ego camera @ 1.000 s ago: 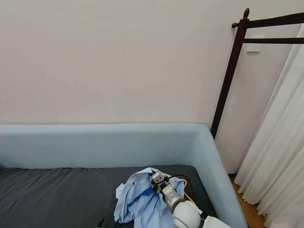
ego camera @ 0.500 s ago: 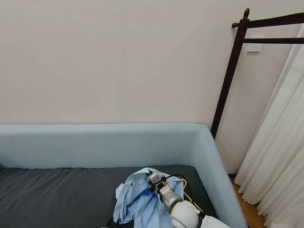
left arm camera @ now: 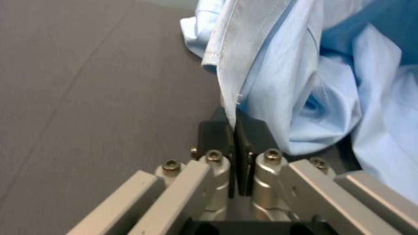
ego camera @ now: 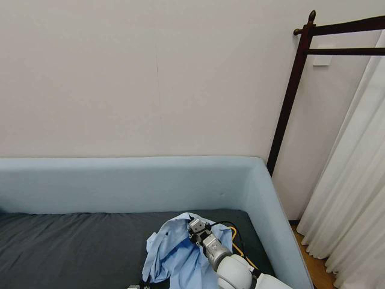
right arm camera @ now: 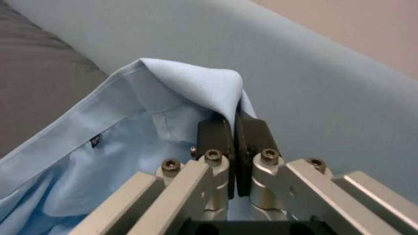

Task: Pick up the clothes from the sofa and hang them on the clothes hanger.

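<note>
Left wrist view first: left gripper is pinched narrow on a hem of the shirt. The cloth rises straight out from between its pads, and bare dark seat lies open on the side away from the bundle.

Over to the right gripper: clamped tight too, nipping the folded collar edge, with the pale padding of the sofa just beyond its tips.

So both ends are gripped. The shirt is bunched between the two grippers, its lower folds on the seat. Grasp looks done, I'd say; the lift, the carry and the hanging are all left.

Room to move? Above both grippers it's plain wall, nothing overhead. Beyond the right gripper the sofa arm rises as an edge to clear. Past that the rack stands well apart, up and to the right, its bar bare. The curtain hangs just beside it, and trailing cloth could brush that.
</note>
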{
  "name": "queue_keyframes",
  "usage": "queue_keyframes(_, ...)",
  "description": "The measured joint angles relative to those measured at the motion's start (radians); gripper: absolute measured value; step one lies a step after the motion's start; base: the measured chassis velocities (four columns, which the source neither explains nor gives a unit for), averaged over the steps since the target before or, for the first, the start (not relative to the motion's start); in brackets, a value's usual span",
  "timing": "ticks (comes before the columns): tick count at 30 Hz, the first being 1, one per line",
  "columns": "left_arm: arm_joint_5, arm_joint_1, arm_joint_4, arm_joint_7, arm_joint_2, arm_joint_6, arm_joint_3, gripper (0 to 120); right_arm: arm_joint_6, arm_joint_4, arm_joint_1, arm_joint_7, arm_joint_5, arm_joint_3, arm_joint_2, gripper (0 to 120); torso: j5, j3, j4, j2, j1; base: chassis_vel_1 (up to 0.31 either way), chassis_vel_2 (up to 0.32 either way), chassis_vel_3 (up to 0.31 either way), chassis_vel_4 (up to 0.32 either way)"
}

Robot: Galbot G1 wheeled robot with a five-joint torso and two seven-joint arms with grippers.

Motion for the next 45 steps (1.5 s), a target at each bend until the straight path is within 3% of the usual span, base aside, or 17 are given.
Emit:
queue_keyframes(6,-0.001,-0.001,-0.037,-0.009,-0.002,-0.004,-0.010,0,0.000,0.005,-0.011,0.003,0.013,0.026,-0.016,0,-0.0002,0.000,-0.0001,0.000,0.000,0.000,0.000,0.000,0.000)
queue_keyframes(9,0.000,0.022,-0.141,-0.046,0.030,0.020,-0.032,0,-0.008,0.013,-0.017,0.015,0.056,0.055,-0.031,0,-0.0001,0.000,-0.0002,0.000,0.000,0.000,0.000,0.000,0.000)
queue_keyframes(11,-0.001,0.040,-0.266,-0.099,0.084,0.061,-0.048,0,-0.027,0.035,-0.009,0.030,0.106,0.077,-0.046,0,-0.0002,0.000,-0.0001,0.000,0.000,0.000,0.000,0.000,0.000)
queue_keyframes(12,-0.001,0.040,-0.266,-0.099,0.084,0.061,-0.048,0,-0.027,0.035,-0.009,0.030,0.106,0.077,-0.046,0,-0.0002,0.000,-0.0001,0.000,0.000,0.000,0.000,0.000,0.000)
queue_keyframes(16,-0.065,0.033,-0.515,-0.206,0.224,0.180,-0.071,0,-0.096,0.081,0.066,0.070,0.224,0.092,-0.070,0,-0.0004,0.000,-0.0004,0.000,0.000,0.000,0.000,0.000,0.000)
queue_keyframes(17,-0.065,0.033,-0.515,-0.206,0.224,0.180,-0.071,0,-0.096,0.081,0.066,0.070,0.224,0.092,-0.070,0,-0.0004,0.000,-0.0004,0.000,0.000,0.000,0.000,0.000,0.000)
queue_keyframes(19,-0.212,-0.089,-0.752,-0.303,0.423,0.337,-0.088,0,-0.155,0.080,0.246,0.108,0.411,0.063,-0.062,0,-0.0007,0.000,0.0006,0.000,0.000,0.000,0.000,0.000,0.000)
queue_keyframes(20,-0.259,-0.153,-0.783,-0.317,0.474,0.369,-0.074,0,-0.166,0.076,0.303,0.112,0.465,0.058,-0.059,0,-0.0003,0.000,0.0004,0.000,0.000,0.000,0.000,0.000,0.000)
queue_keyframes(25,-0.405,-0.369,-0.810,-0.361,0.609,0.453,0.004,0,-0.174,0.052,0.443,0.112,0.564,0.052,-0.053,0,-0.0005,0.000,0.0000,0.000,0.000,0.000,0.000,0.000,0.000)
queue_keyframes(26,-0.405,-0.369,-0.810,-0.361,0.609,0.453,0.004,0,-0.174,0.052,0.443,0.112,0.564,0.052,-0.053,0,-0.0005,0.000,0.0000,0.000,0.000,0.000,0.000,0.000,0.000)
queue_keyframes(27,-0.455,-0.480,-0.795,-0.369,0.658,0.468,0.063,0,-0.174,0.039,0.496,0.106,0.604,0.051,-0.053,0,0.0002,0.000,-0.0001,0.000,0.000,0.000,0.000,0.000,0.000)
queue_keyframes(28,-0.455,-0.480,-0.795,-0.369,0.658,0.468,0.063,0,-0.174,0.039,0.496,0.106,0.604,0.051,-0.053,0,0.0002,0.000,-0.0001,0.000,0.000,0.000,0.000,0.000,0.000)
queue_keyframes(30,-0.532,-0.739,-0.719,-0.375,0.716,0.488,0.211,0,-0.172,0.008,0.601,0.072,0.660,0.051,-0.059,0,-0.0002,0.000,0.0000,0.000,0.000,0.000,0.000,0.000,0.000)
queue_keyframes(32,-0.547,-0.892,-0.654,-0.377,0.717,0.492,0.289,0,-0.161,-0.018,0.660,0.051,0.690,0.057,-0.061,0,-0.0002,0.000,0.0000,0.000,0.000,0.000,0.000,0.000,0.000)
queue_keyframes(37,-0.573,-1.068,-0.590,-0.396,0.688,0.509,0.370,0,-0.142,-0.052,0.735,0.021,0.729,0.075,-0.067,0,0.0000,0.000,-0.0004,0.000,0.000,0.000,0.000,0.000,0.000)
queue_keyframes(41,-0.590,-1.064,-0.656,-0.415,0.716,0.529,0.340,0,-0.127,-0.007,0.740,-0.030,0.743,0.079,-0.112,0,0.0000,0.000,-0.0009,0.000,0.000,0.000,0.000,0.000,0.000)
queue_keyframes(45,-0.576,-0.821,-0.857,-0.445,0.865,0.553,0.166,0,-0.093,0.121,0.687,-0.094,0.739,0.085,-0.189,0,-0.0003,0.000,0.0004,0.000,0.000,0.000,0.000,0.000,0.000)
